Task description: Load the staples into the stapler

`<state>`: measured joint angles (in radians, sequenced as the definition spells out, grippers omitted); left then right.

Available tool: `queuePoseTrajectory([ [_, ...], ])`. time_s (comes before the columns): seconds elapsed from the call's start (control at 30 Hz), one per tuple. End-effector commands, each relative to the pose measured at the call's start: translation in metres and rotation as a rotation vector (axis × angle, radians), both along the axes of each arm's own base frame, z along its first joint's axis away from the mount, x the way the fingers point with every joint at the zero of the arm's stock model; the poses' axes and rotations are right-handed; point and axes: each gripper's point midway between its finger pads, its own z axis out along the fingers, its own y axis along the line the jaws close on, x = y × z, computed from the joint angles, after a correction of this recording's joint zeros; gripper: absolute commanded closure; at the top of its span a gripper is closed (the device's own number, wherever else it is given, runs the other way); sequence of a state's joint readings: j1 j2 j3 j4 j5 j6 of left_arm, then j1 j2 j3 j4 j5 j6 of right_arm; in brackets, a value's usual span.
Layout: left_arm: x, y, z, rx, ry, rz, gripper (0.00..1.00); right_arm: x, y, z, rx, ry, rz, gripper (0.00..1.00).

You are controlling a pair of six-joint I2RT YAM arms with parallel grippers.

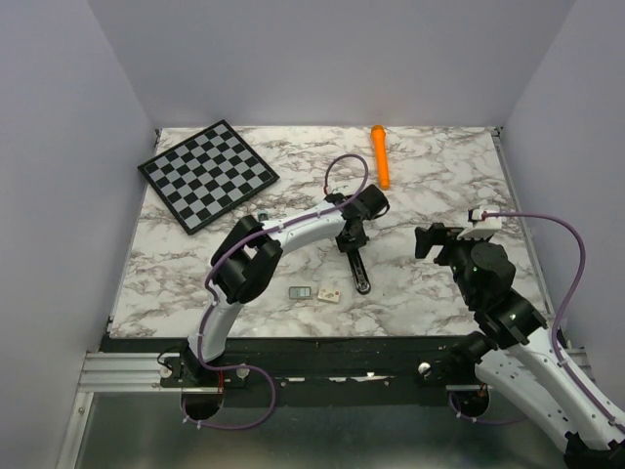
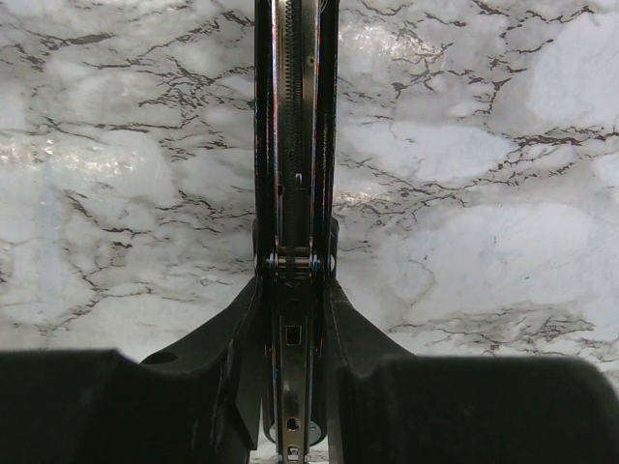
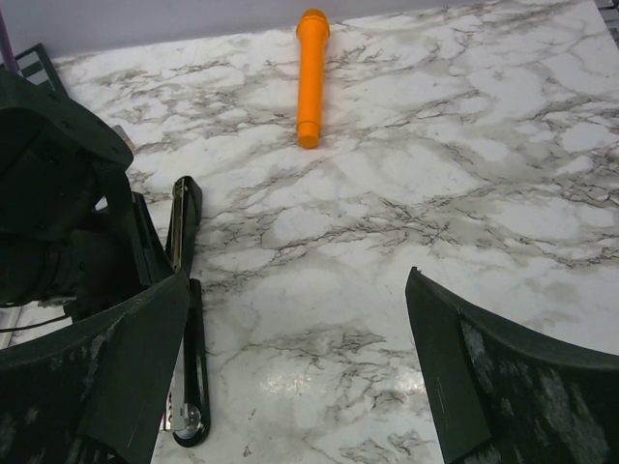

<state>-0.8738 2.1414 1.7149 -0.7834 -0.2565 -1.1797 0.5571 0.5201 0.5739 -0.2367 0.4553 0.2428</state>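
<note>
The black stapler (image 1: 361, 274) lies near the middle of the table, hinged open. Its metal channel with the spring shows in the left wrist view (image 2: 295, 145). My left gripper (image 1: 354, 239) is shut on the stapler near its hinge, one finger (image 2: 227, 358) on each side. In the right wrist view the stapler's base (image 3: 196, 367) lies flat and its other arm rises beside the left gripper. The staples (image 1: 300, 292), a small grey block, lie on the table left of the stapler. My right gripper (image 1: 427, 239) hangs open and empty (image 3: 290, 377) to the right of the stapler.
An orange toy microphone (image 1: 381, 156) lies at the back of the table and also shows in the right wrist view (image 3: 311, 77). A chessboard (image 1: 207, 174) sits at the back left. A tiny white piece with dark dots (image 1: 329, 294) lies beside the staples.
</note>
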Motion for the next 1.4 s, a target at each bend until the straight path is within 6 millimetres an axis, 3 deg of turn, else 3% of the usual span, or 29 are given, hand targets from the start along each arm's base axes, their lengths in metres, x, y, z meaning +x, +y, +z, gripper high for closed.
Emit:
queuePoseTrajectory([
  [0.0,0.000,-0.004,-0.006,0.016,-0.009,0.047,0.74,-0.006,-0.003,-0.014,-0.033,0.037,0.003,0.00],
  [0.13,-0.001,-0.006,-0.003,-0.001,-0.015,0.043,0.51,-0.006,-0.003,-0.015,-0.033,0.043,0.002,0.00],
  [0.33,0.004,-0.010,0.012,-0.031,-0.044,0.022,0.33,-0.005,0.000,-0.010,-0.026,0.042,0.015,0.00],
  [0.53,0.021,0.001,0.062,-0.102,-0.182,0.017,0.17,-0.006,0.016,-0.001,-0.023,0.071,0.099,0.00],
  [0.6,0.028,0.017,0.088,-0.131,-0.260,0.043,0.09,-0.008,0.025,-0.003,-0.009,0.105,0.139,0.00],
  [0.67,0.025,0.038,0.109,-0.147,-0.321,0.037,0.07,-0.009,0.036,-0.004,0.020,0.151,0.178,0.00],
  [0.73,0.037,0.057,0.129,-0.174,-0.400,0.054,0.05,-0.011,0.046,-0.006,0.049,0.178,0.214,0.00],
  [0.83,0.041,0.104,0.156,-0.157,-0.506,0.057,0.01,-0.017,0.062,-0.012,0.120,0.215,0.277,0.00],
  [0.97,0.027,0.170,0.183,-0.083,-0.658,0.046,0.01,-0.033,0.091,-0.017,0.180,0.226,0.457,0.00],
  [1.07,0.019,0.212,0.205,0.003,-0.791,0.074,0.01,-0.033,0.097,-0.038,0.177,0.303,0.465,0.00],
  [1.17,0.014,0.235,0.230,0.084,-0.917,0.058,0.01,-0.026,0.109,-0.057,0.136,0.416,0.472,0.00],
  [1.3,0.023,0.257,0.276,0.115,-1.112,0.119,0.01,-0.015,0.136,-0.071,0.036,0.504,0.503,0.00],
  [1.37,0.029,0.270,0.286,0.139,-1.146,0.162,0.01,-0.001,0.150,-0.079,-0.046,0.527,0.502,0.00],
])
